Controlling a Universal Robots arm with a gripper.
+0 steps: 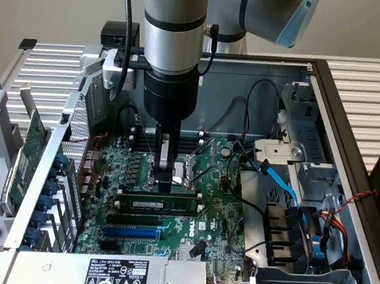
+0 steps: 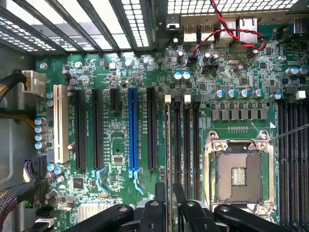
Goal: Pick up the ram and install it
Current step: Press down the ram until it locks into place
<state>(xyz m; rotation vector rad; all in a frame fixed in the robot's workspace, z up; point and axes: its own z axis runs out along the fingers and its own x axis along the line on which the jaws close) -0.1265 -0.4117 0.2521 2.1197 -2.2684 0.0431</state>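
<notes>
The tool [image 1: 164, 170] is down inside the open PC case, its fingers narrowed onto the top edge of the ram [image 1: 158, 201], which stands on edge in a memory slot just beside the empty CPU socket [image 1: 185, 167]. In the wrist view the tool [image 2: 167, 203] straddles that stick, seen edge-on as a thin line running up the slot [image 2: 167, 145]. So the pick-up looks done and the stick is at its slot; whether it is pressed fully home and the white end latches [image 2: 167, 98] have snapped shut, I cannot tell. Outward now: empty black memory slots [image 2: 186, 145] alongside, the blue expansion slot [image 1: 134, 232] and black ones past them. A blue cable [image 1: 279, 180] and black wires [image 1: 250, 101] loop on the exterior view's right, well apart. A green expansion card [image 1: 31, 147] stands outside the case.
</notes>
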